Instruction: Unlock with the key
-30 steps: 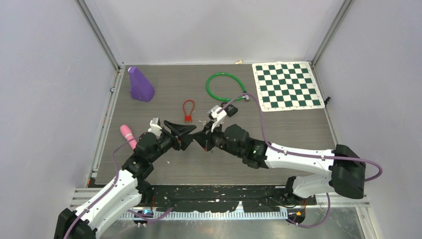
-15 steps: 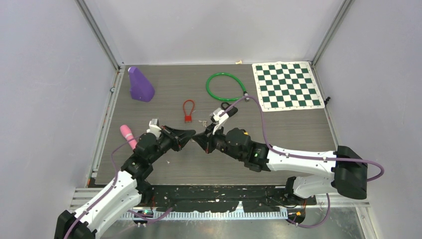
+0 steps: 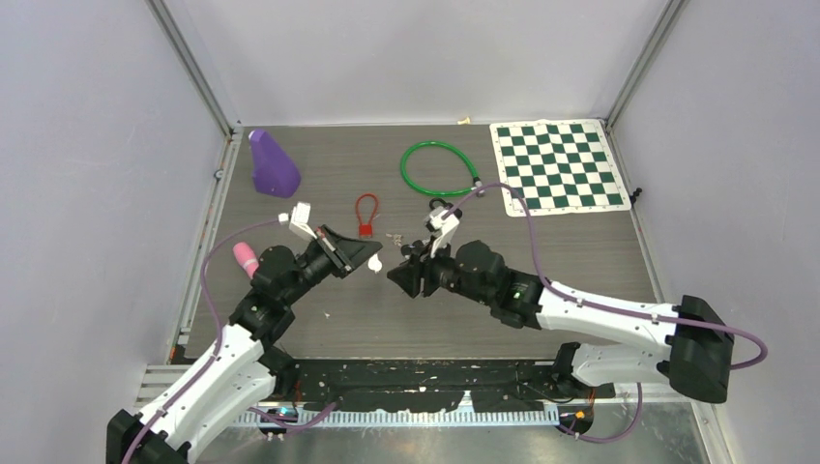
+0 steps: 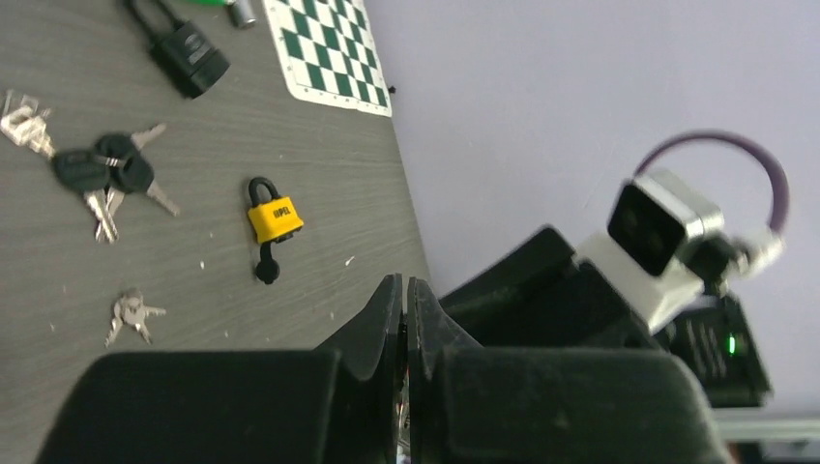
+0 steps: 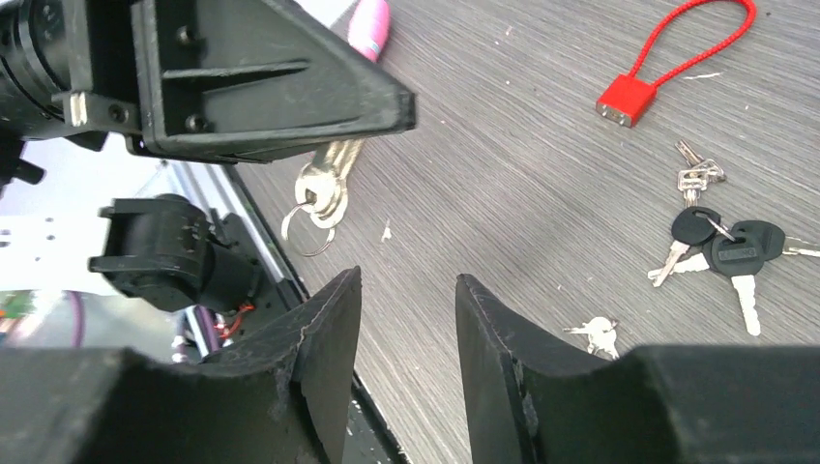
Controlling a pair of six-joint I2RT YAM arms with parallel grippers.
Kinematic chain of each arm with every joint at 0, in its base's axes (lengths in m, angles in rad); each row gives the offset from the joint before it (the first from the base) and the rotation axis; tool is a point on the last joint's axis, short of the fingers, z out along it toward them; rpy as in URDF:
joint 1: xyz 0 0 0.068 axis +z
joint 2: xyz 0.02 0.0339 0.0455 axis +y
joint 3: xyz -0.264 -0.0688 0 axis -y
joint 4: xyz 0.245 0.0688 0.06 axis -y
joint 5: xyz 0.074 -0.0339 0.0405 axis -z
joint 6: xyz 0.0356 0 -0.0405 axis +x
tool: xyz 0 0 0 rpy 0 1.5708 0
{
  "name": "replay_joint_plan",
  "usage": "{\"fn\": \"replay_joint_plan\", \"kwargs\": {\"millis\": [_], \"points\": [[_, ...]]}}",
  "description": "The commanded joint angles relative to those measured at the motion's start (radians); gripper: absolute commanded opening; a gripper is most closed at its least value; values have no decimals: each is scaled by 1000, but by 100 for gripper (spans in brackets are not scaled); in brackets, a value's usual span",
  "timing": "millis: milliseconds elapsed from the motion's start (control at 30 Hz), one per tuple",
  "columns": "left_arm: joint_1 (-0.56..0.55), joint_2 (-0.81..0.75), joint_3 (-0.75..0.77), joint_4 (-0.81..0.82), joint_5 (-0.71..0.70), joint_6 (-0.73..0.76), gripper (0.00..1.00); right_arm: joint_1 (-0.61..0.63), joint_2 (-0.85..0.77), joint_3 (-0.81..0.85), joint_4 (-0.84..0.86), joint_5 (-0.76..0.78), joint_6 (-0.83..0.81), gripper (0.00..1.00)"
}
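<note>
My left gripper point(image 3: 373, 257) is shut on a small bunch of pale brass keys point(image 5: 332, 176). They hang with their ring below its closed tips point(image 5: 404, 108) in the right wrist view. In the left wrist view the jaws point(image 4: 404, 282) are pressed together with only a sliver between them. My right gripper point(image 5: 406, 278) faces them a short way off, open and empty. It hovers over the table point(image 3: 319, 329) in the top view, right gripper point(image 3: 395, 275). A yellow padlock point(image 4: 275, 219), a black padlock point(image 4: 190, 58) and a red cable lock point(image 3: 366, 229) lie on the table.
Black-headed keys point(image 5: 722, 242) and small silver keys point(image 5: 594, 333) lie loose near the red cable lock point(image 5: 627, 99). A green ring point(image 3: 440, 166), a chessboard mat point(image 3: 556, 164), a purple object point(image 3: 274, 164) and a pink object point(image 3: 245, 257) sit around the edges.
The left gripper closed on the keys while the right still held them. The right gripper has now opened and drawn back to the right. The left arm has lifted slightly.
</note>
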Motion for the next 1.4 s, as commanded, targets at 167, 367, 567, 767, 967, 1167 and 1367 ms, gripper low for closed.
{"fn": "replay_joint_plan", "kwargs": {"millis": [167,367,567,767,967,1167,1367], "points": [[5,39,104,142,251,312,0,-176,-98,-58,164,-407,116,50],[5,47,123,179,304,319,0,-179,-42,-60,347,-528,184,52],[5,63,130,236,363,285,0,-178,13,-71,460,-557,235,47],[5,62,131,267,401,264,0,-178,33,-87,515,-532,255,30],[5,34,126,261,374,257,18,-179,29,-131,580,-502,285,6],[5,-31,89,231,281,263,62,-176,3,-212,671,-427,324,5],[5,-73,43,208,246,250,67,-168,-10,-260,747,-379,340,5]]}}
